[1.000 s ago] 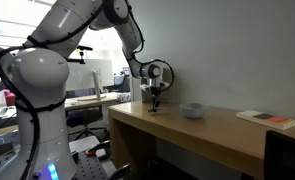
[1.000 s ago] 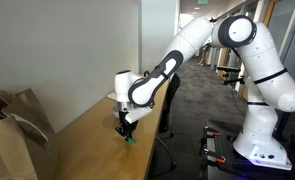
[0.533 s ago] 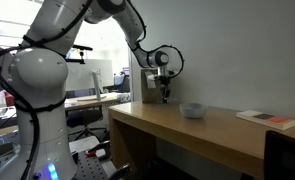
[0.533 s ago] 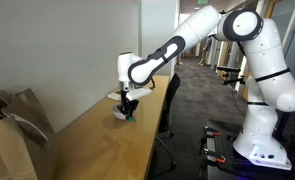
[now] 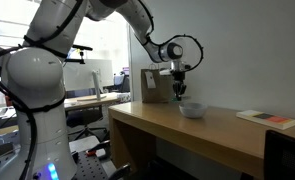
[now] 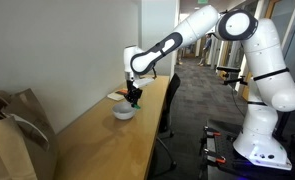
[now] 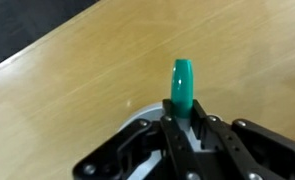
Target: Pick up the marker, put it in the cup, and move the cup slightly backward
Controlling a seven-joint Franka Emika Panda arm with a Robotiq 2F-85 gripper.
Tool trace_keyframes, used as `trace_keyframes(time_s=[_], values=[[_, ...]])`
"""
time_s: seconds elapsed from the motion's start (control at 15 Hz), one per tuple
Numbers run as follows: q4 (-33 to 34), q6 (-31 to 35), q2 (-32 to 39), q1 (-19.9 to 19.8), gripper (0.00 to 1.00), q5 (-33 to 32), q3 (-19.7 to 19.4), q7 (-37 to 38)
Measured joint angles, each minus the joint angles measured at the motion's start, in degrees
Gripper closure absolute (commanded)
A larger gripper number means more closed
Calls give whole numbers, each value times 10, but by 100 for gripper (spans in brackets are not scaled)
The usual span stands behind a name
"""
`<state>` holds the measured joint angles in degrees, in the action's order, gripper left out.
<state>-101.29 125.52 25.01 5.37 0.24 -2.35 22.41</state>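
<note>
Step in hand: carrying the marker (image 7: pixel 182 80) to the cup, approx. at the drop-off point. No release yet.

Wrist view: the claw (image 7: pixel 182 108) is clamped on the marker. The green end sticks out past the fingers, roughly in line w/ them.

In both exterior views the claw hangs pointing down, off the surface (image 5: pixel 227 135), near the cup (image 5: pixel 193 110). In an exterior view it sits above and a bit to the bag (image 5: pixel 155 87) side of the cup. In an exterior view it seems over the cup's (image 6: pixel 124 113) far rim. Can't tell if it's truly centred. The cup stands upright on the surface; its inside is visible in an exterior view and looks empty.

The book (image 5: pixel 267 119) lies well apart on the other side, prob. not in the way.

Next move, as I judge it:
- Shift so the marker tip is over the cup's middle.
- Lower till the tip is inside the rim, then spread the claw. A low drop matters, since the cup is shallow and a short stick could bounce or tip out.
- After that, take the rim or nudge the wall to slide the cup slightly backward. Go gently, as the rounded base may rock.
</note>
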Motion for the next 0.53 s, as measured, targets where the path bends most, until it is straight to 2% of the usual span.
trace_keyframes(time_s=[0.47, 0.53], values=[[94, -6, 78, -11, 94, -22, -6, -32], [107, -7, 85, -11, 53, -25, -6, -32]])
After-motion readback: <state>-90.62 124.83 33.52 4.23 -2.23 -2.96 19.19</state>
